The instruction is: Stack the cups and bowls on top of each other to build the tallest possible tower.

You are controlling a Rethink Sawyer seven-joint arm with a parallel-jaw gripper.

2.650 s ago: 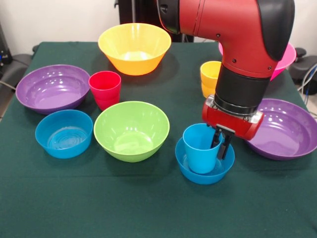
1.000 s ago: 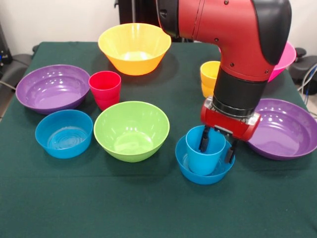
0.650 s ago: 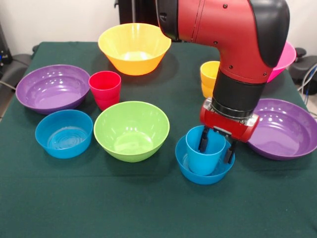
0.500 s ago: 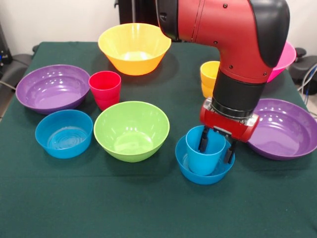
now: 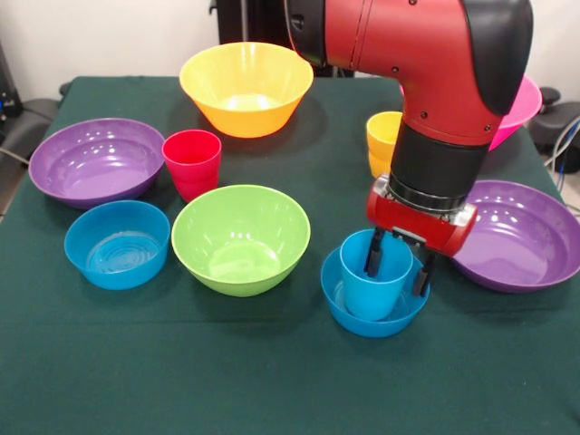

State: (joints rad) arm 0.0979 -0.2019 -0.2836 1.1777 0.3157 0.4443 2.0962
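Note:
A blue cup (image 5: 366, 288) stands upright inside a small blue bowl (image 5: 362, 323) at the front right of the green table. My gripper (image 5: 397, 265) is open over the cup's right wall, with one finger (image 5: 372, 257) inside the cup and the other outside it, above the bowl. A red cup (image 5: 192, 163) and a yellow-orange cup (image 5: 381, 141) stand apart on the cloth. Loose bowls lie around: a second blue bowl (image 5: 91, 270), a lime green bowl (image 5: 208, 263), a purple bowl (image 5: 54, 177) at the left and a purple bowl (image 5: 530, 263) at the right.
A large orange-yellow bowl (image 5: 246, 113) sits at the far middle. A pink bowl (image 5: 529, 107) shows behind my arm at the far right. The table's front strip is bare green cloth (image 5: 272, 381).
The gripper, which was shut on the blue cup's rim, has opened and let the cup go; the cup now stands straight in the blue bowl. Over the last second hardly anything has moved.

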